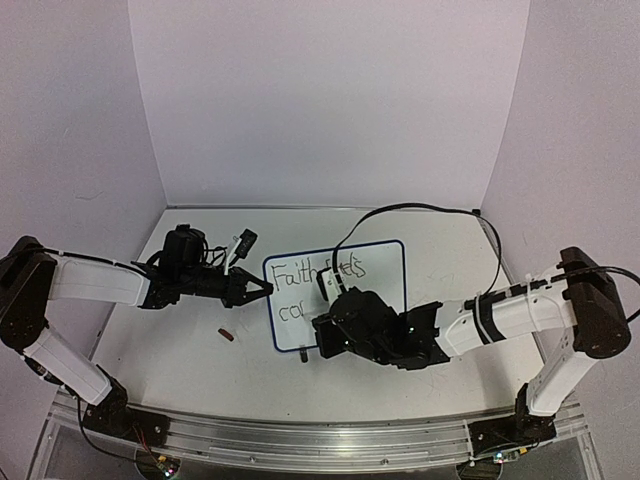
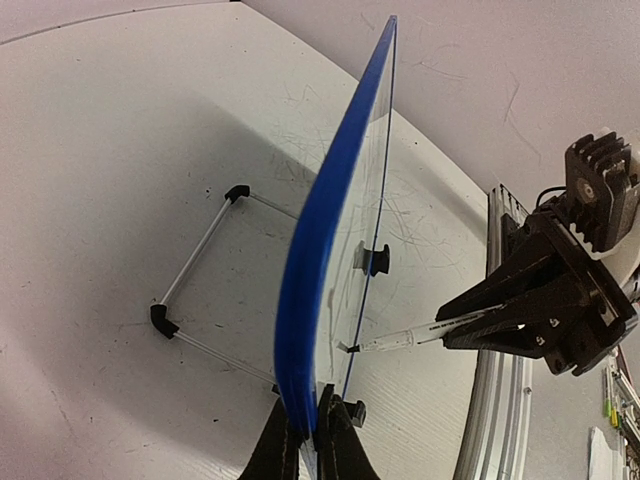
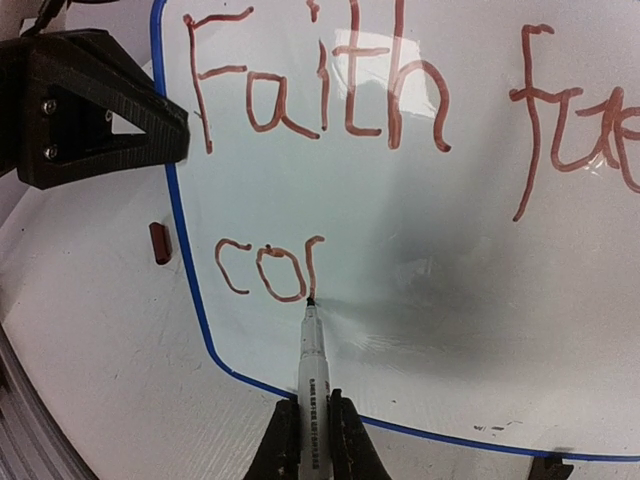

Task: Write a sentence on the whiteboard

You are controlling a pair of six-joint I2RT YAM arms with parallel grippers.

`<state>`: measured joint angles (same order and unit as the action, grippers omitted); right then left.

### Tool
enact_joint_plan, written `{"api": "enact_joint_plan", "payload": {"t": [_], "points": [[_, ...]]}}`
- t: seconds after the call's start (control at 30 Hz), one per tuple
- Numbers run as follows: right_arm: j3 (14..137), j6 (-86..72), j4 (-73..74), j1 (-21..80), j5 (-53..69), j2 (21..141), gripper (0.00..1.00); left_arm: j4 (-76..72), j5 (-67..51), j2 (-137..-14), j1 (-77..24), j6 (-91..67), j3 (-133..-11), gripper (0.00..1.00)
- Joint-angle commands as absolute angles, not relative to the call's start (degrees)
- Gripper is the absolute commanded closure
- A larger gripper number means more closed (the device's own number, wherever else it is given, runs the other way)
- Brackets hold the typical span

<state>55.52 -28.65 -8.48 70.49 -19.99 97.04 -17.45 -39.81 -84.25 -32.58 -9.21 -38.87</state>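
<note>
The whiteboard (image 1: 385, 270) stands tilted at mid-table on its wire stand (image 2: 200, 260). It reads "Faith" (image 3: 320, 90) and part of a second word (image 3: 570, 130) on the top line, and "co" plus one fresh stroke (image 3: 265, 270) below. My left gripper (image 1: 262, 290) is shut on the board's blue left rim (image 2: 315, 425). My right gripper (image 1: 322, 325) is shut on a white marker (image 3: 312, 370). The marker's tip touches the board at the foot of the last stroke. In the left wrist view the board (image 2: 320, 230) shows edge-on, with the marker (image 2: 395, 341) against it.
A small dark-red cap (image 1: 227, 334) lies on the table left of the board and also shows in the right wrist view (image 3: 159, 243). A black cable (image 1: 420, 208) arcs above the board. A metal rail (image 1: 300, 440) runs along the near edge. Walls close three sides.
</note>
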Motion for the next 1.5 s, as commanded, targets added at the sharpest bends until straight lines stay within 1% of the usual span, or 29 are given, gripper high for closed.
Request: {"api": "enact_joint_plan", "payload": {"t": [0.0, 0.7, 1.47], "points": [[55.2, -29.1, -7.4, 70.6, -21.1, 97.8, 1.0, -15.5, -35.4, -83.8, -32.3, -6.9, -39.2, 1.0], [56.7, -27.8, -5.9, 70.2, -28.3, 95.1, 1.0, -15.3, -35.4, -83.8, -32.3, -6.8, -39.3, 1.0], [58.7, -24.9, -8.1, 68.3, -28.6, 95.2, 1.0, -15.1, -35.2, -83.7, -32.4, -6.7, -39.3, 1.0]]}}
